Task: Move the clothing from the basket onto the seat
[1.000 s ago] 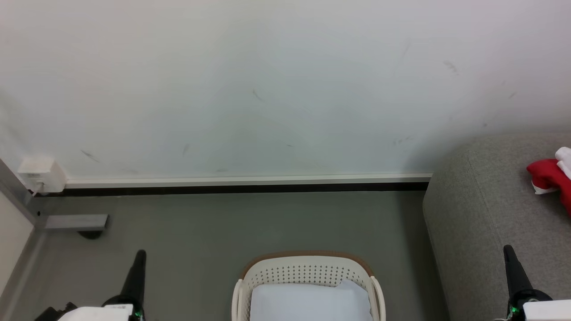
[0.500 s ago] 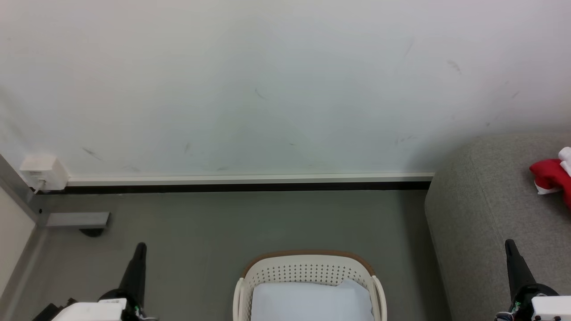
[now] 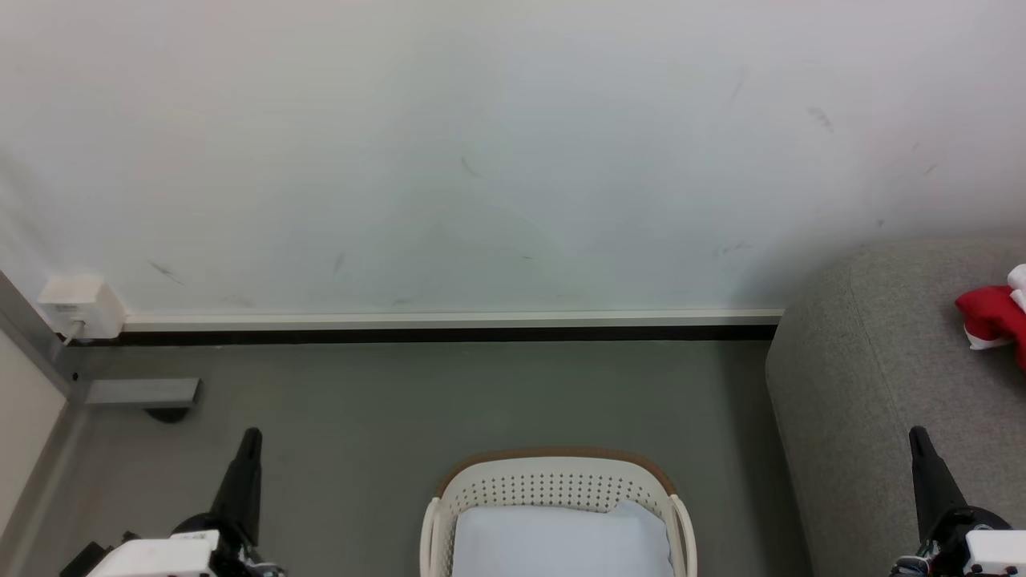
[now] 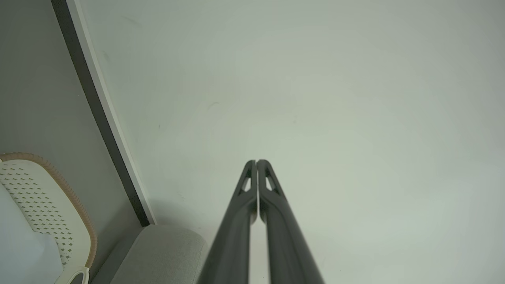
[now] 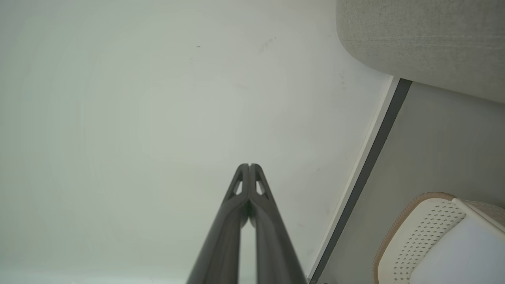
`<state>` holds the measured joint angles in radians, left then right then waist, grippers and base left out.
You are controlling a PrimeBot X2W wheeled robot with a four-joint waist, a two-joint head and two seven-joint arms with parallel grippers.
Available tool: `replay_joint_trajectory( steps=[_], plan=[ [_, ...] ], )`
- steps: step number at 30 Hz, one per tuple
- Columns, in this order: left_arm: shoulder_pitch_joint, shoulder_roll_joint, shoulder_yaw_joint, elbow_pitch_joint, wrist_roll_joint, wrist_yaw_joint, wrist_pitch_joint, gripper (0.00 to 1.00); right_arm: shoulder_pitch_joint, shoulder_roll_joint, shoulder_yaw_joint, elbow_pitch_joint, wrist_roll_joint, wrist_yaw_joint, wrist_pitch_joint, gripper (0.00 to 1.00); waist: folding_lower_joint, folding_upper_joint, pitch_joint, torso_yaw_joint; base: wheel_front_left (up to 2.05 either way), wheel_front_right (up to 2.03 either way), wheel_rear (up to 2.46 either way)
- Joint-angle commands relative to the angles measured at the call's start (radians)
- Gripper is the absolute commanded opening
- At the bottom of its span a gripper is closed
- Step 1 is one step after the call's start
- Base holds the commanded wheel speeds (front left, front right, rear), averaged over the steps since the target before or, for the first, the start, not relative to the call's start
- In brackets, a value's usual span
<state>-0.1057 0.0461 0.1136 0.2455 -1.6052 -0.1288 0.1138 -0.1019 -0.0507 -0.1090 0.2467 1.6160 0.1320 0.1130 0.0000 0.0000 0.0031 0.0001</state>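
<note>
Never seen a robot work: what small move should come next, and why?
Both the left gripper and the right gripper are shut and empty, red clothing lies on the seat, a pale item lies in the basket: probably open one and dip toward it.

Bright, soft and even throughout, with only faint shadows. Slightly dimmed on the wall (image 3: pixel 753 264) toward 3 o'clock in the head view, just beside the seat (image 3: pixel 866 385). Crisp across the head view. Greyer toward the corners in both wrist views. Slightly bowed along the skirting (image 4: pixel 108 126) at 9 o'clock in the left one. Blurred near 6 o'clock along the left gripper (image 4: pixel 257 162) and the right gripper (image 5: pixel 249 165), sharper at the tips.
</note>
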Motion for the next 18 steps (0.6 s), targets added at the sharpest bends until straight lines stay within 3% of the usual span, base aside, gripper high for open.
replay_joint_trajectory(
  steps=[1, 18],
  plan=[
    [-0.008, 0.008, 0.002, 0.001, -0.014, -0.005, 0.005, 0.00, -0.012, -0.005, -0.004, -0.005, 0.000, -0.002, 0.000, 0.00, 0.0000, 0.0000, 0.000, 0.000, 0.00, 0.00, 0.00],
    [-0.008, 0.008, 0.002, 0.000, -0.014, -0.005, 0.005, 0.00, -0.013, -0.004, -0.005, -0.005, -0.002, -0.002, 0.002, 0.00, 0.0000, 0.0000, 0.000, 0.000, 0.00, 0.00, 0.00]
  ],
)
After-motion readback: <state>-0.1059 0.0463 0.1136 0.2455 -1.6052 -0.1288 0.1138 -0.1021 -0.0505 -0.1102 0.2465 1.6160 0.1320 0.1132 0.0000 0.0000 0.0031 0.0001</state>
